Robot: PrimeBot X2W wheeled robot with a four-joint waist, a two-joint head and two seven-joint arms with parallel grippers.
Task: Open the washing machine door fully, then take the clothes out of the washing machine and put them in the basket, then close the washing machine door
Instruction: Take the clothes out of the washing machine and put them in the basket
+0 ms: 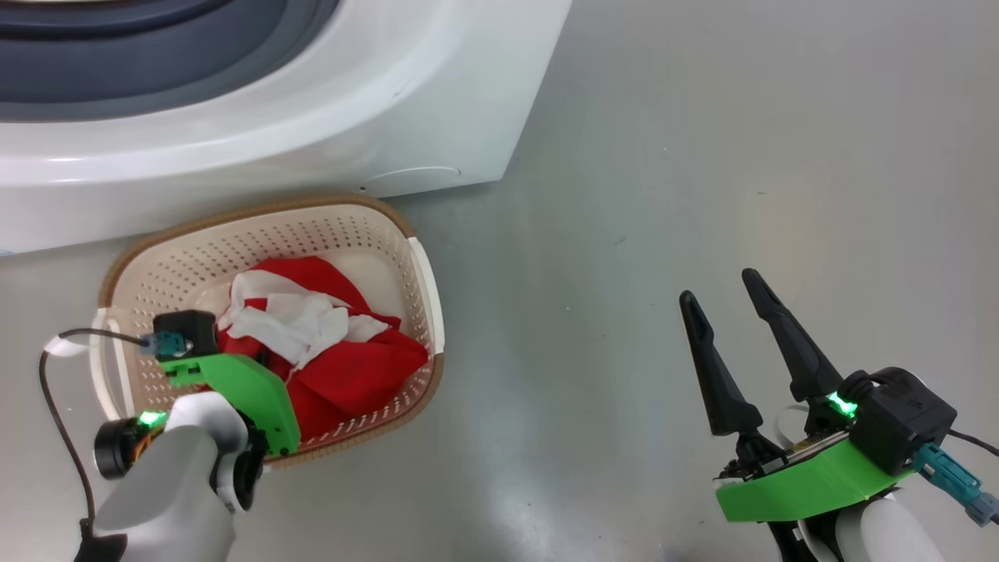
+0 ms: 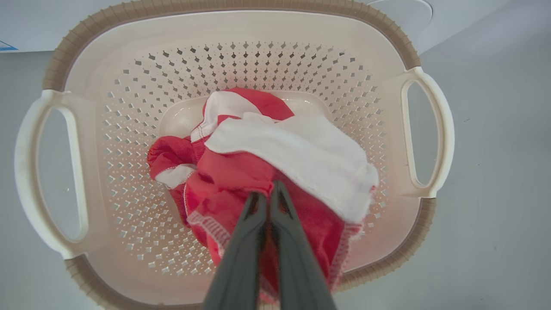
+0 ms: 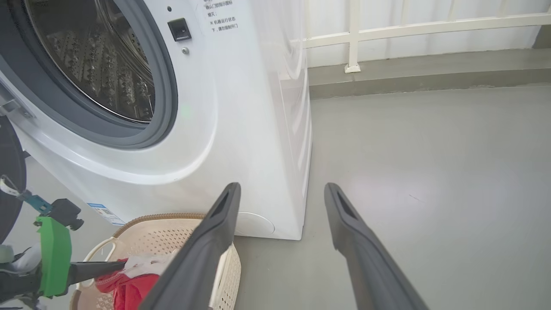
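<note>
Clothes [image 1: 343, 371] bundle in basket [image 1: 265, 212], long axis diagonal; left jaws pinching it, right jaws spread.

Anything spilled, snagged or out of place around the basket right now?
Nothing stands out. The clothes lie wholly inside the basket, which stands upright by the washing machine. The left gripper is shut on them; the right gripper is open, holding nothing.
</note>
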